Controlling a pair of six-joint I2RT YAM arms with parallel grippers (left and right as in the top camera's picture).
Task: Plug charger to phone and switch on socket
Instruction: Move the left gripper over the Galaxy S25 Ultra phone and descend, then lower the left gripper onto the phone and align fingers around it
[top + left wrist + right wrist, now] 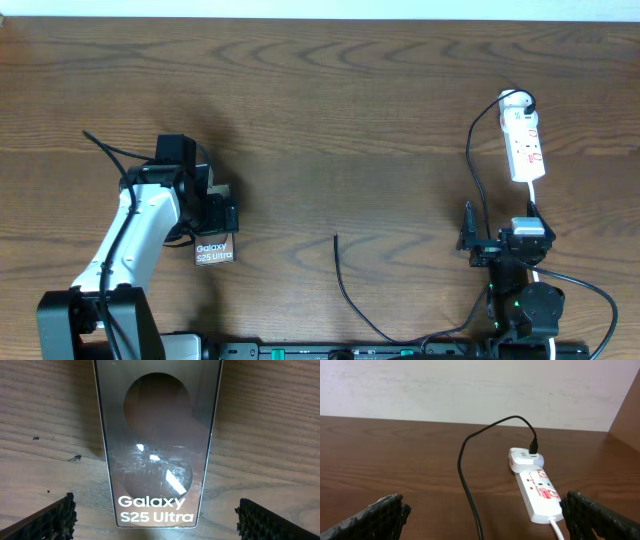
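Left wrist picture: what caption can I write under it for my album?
The open left hand hangs above the Galaxy phone lying on the wooden table.

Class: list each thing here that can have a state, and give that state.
socket: adapter plugged in; switch position unclear.
charger: one end in that adapter, tip loose on table.
phone: flat on table, charger not plugged in.
left gripper: open, above phone.
right gripper: open, empty.
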